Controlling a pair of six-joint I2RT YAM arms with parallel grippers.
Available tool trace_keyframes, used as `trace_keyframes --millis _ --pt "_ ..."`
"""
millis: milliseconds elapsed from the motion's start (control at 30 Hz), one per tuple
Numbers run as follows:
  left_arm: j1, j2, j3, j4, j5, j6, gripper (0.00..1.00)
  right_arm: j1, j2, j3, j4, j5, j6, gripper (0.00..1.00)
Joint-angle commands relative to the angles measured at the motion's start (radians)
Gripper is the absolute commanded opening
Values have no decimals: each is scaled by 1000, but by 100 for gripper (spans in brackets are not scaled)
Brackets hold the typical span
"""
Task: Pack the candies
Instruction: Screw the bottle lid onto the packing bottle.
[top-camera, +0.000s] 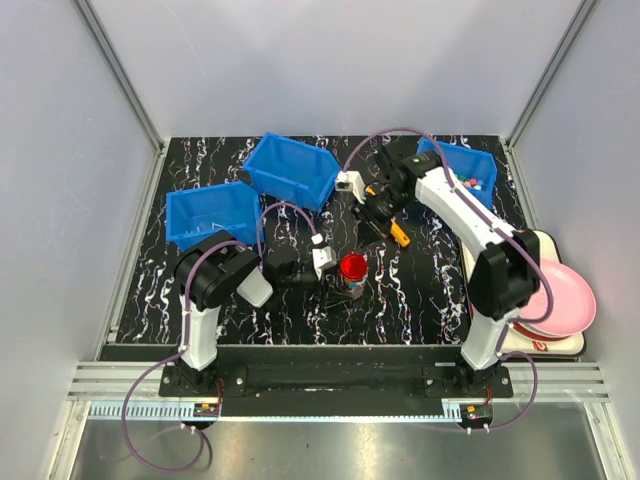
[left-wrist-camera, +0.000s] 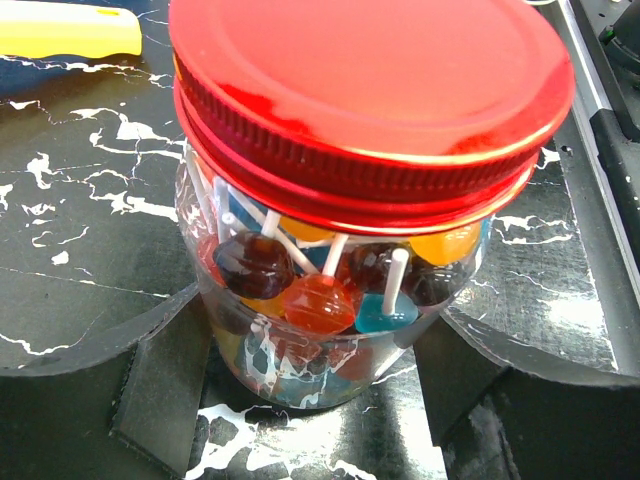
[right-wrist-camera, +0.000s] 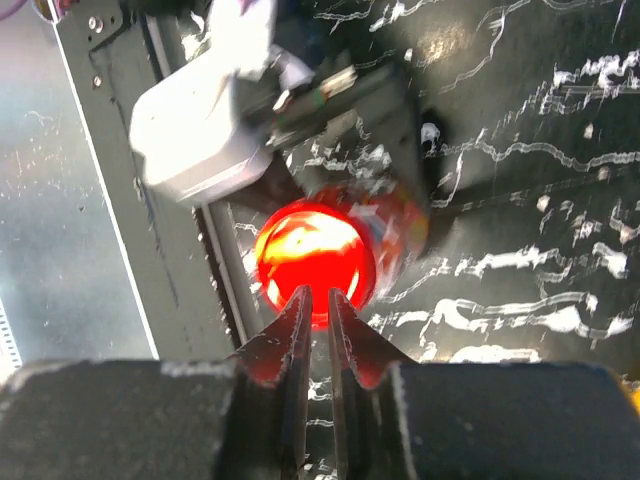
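Observation:
A clear jar (left-wrist-camera: 320, 300) with a round red lid (left-wrist-camera: 370, 90) stands on the black marbled table; it holds coloured lollipops (left-wrist-camera: 318, 303) on white sticks. My left gripper (left-wrist-camera: 315, 395) has one finger on each side of the jar's base and grips it. In the top view the jar (top-camera: 352, 268) is at mid-table with the left gripper (top-camera: 346, 286) on it. My right gripper (top-camera: 379, 228) hovers behind the jar, jaws nearly together and empty. In the blurred right wrist view its tips (right-wrist-camera: 317, 292) hang over the red lid (right-wrist-camera: 312, 262). Tiny candies (top-camera: 472, 183) lie in the far right blue bin.
A yellow scoop (top-camera: 400, 234) lies beside the right gripper and shows in the left wrist view (left-wrist-camera: 65, 32). Blue bins stand at the left (top-camera: 212, 212), the back middle (top-camera: 292, 170) and the back right (top-camera: 482, 162). Pink plates (top-camera: 565, 300) are stacked at the right edge.

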Motion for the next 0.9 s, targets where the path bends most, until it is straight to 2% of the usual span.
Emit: trace_keyframes --millis 0,233,600,867 --pt "4 -32 20 193 -11 6 0 44 113 107 -2 -59 1 17" --pt "4 -34 20 191 -12 6 0 84 193 142 -21 -71 -17 17" --pt "5 -34 21 193 -12 1 0 81 124 36 -14 0 -37 16" --pt "7 -34 21 193 -9 -1 0 26 75 -11 -15 21 -32 14"
